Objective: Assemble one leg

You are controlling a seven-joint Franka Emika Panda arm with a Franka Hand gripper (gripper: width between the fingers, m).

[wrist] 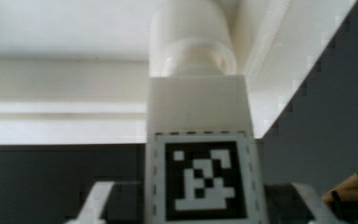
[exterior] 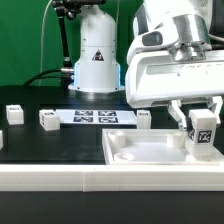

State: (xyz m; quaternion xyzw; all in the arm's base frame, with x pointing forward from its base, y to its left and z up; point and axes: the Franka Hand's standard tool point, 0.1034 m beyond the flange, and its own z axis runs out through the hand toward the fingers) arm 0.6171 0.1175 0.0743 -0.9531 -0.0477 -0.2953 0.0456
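My gripper (exterior: pixel 203 128) is shut on a leg (exterior: pixel 203 134), a small white post with a black-and-white tag on its face. It holds the leg upright over the right end of the wide flat white panel (exterior: pixel 150 152). In the wrist view the leg (wrist: pixel 201 120) fills the middle, its tag (wrist: pixel 202 176) near the jaws, and its far end meets the panel (wrist: pixel 69 90) at a corner. The fingers (wrist: pixel 105 200) press on both sides of the leg.
Four more white legs stand on the black table: one at the exterior view's far left (exterior: pixel 13 113), two further right (exterior: pixel 48 119), one near the panel (exterior: pixel 144 119). The marker board (exterior: pixel 95 117) lies behind them. A white robot base (exterior: pixel 97 55) stands at the back.
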